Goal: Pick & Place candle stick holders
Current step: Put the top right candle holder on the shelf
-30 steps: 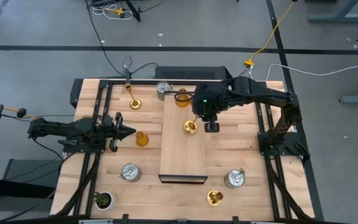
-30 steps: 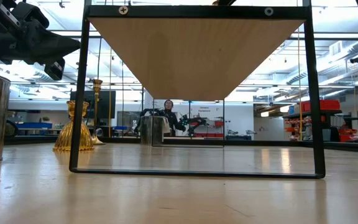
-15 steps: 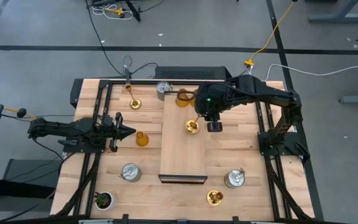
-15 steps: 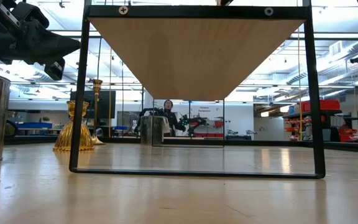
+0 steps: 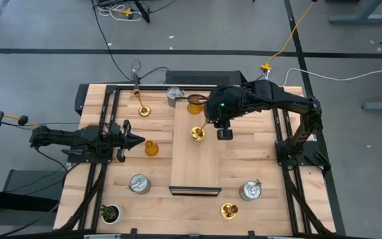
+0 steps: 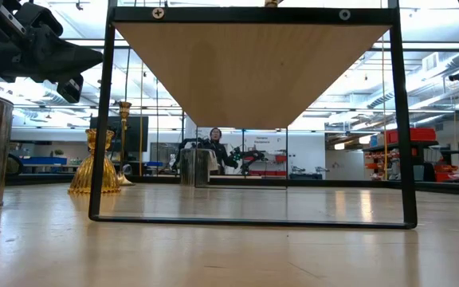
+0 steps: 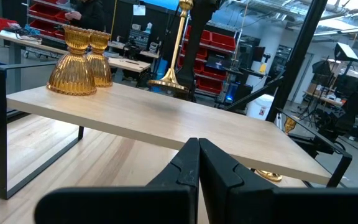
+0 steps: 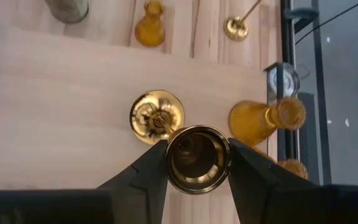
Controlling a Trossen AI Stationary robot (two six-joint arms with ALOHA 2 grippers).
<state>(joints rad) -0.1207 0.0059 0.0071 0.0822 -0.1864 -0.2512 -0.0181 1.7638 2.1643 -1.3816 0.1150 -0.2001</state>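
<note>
A: The right claw is closed on the cup of a gold holder, gripping it from either side; it hangs over the far half of the raised shelf in the middle of the table.

B: And the holder's foot?

A: On the board, or just off it; I cannot tell which; its stem leans a little toward the claw. Two amber holders stand together at the shelf's far end.

B: So this is the placing step?

A: I judge so; the holder is at its spot and not yet let go. Next it wants setting upright, the base flat on the board, then the fingers easing apart and lifting clear without knocking the cup.

B: The left claw?

A: Shut on nothing; it waits above the table's left side, pointing at a third amber holder.

B: What remains?

A: Two more gold ones and three silver pots on the table around the shelf.
</note>
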